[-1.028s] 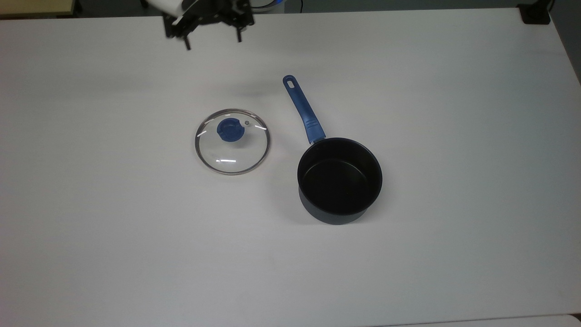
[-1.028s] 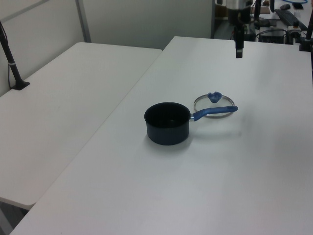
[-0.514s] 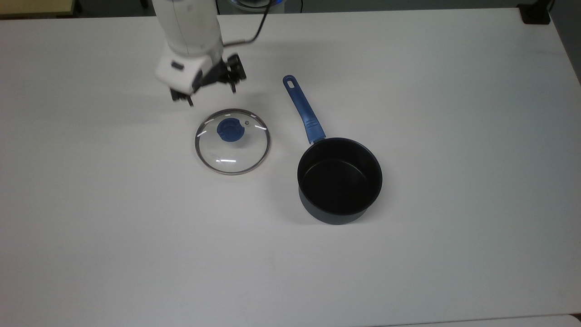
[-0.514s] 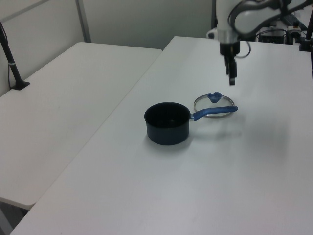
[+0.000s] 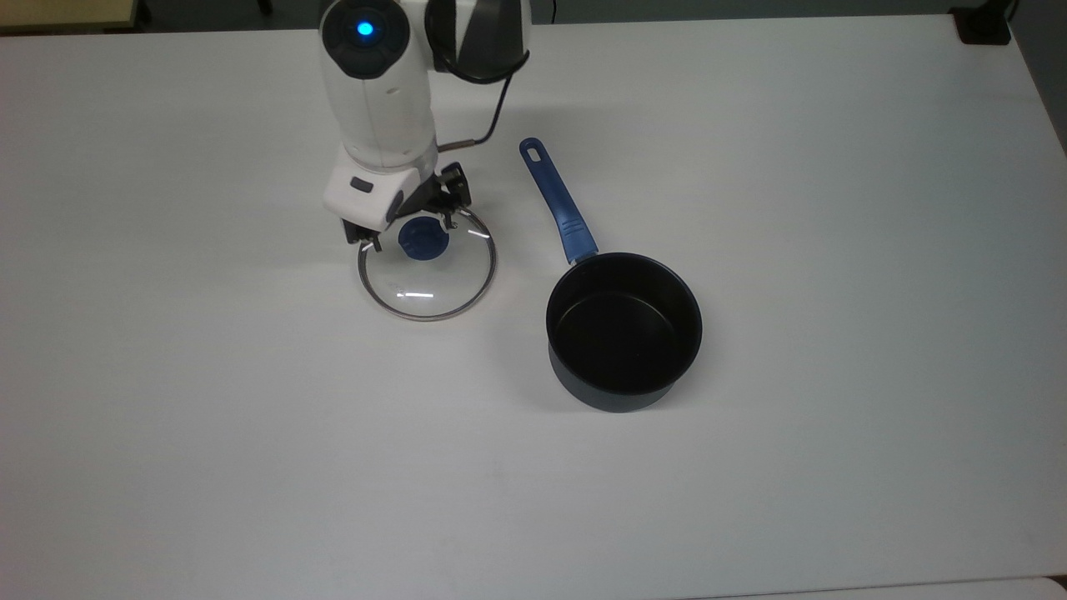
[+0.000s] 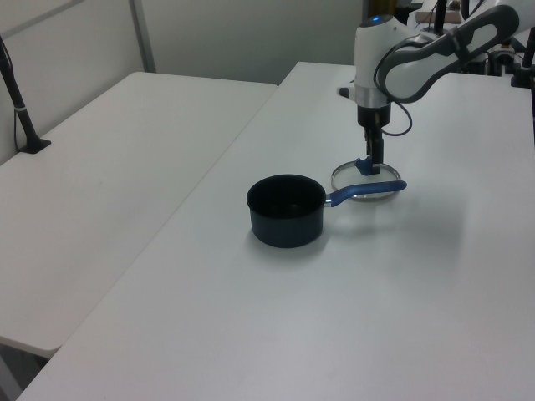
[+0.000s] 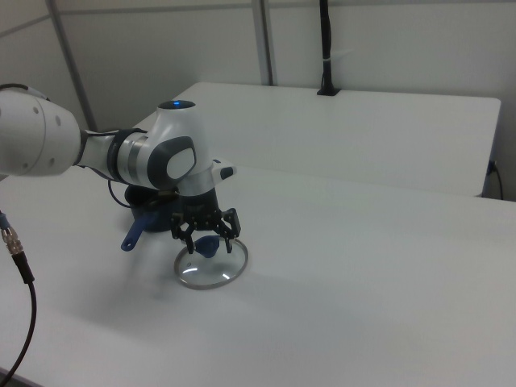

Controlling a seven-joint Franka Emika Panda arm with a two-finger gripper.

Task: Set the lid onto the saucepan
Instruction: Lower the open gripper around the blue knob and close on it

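The lid (image 5: 428,279) lies flat on the white table (image 5: 250,433), a clear glass disc with a metal rim and a blue knob (image 5: 423,239). My gripper (image 5: 413,234) hangs open just above it, one finger on either side of the knob (image 7: 209,244) without touching it. The saucepan (image 5: 623,330) stands upright to the top view's right of the lid, black inside, its long blue handle (image 5: 557,201) pointing to the table's far edge. In the left view the handle (image 6: 365,191) crosses in front of the lid (image 6: 359,176), and my gripper (image 6: 373,159) comes straight down over it.
The white arm (image 5: 379,92) reaches in from the table's far edge. A second white table (image 6: 109,175) stands beside this one in the left view, with a black post (image 6: 18,104) clamped to it. A black block (image 5: 984,25) sits at the top view's far right corner.
My gripper has come from the table's far edge toward the lid and gone down, from high up and well beyond the lid to straddling the blue knob. Lid and saucepan have not moved.
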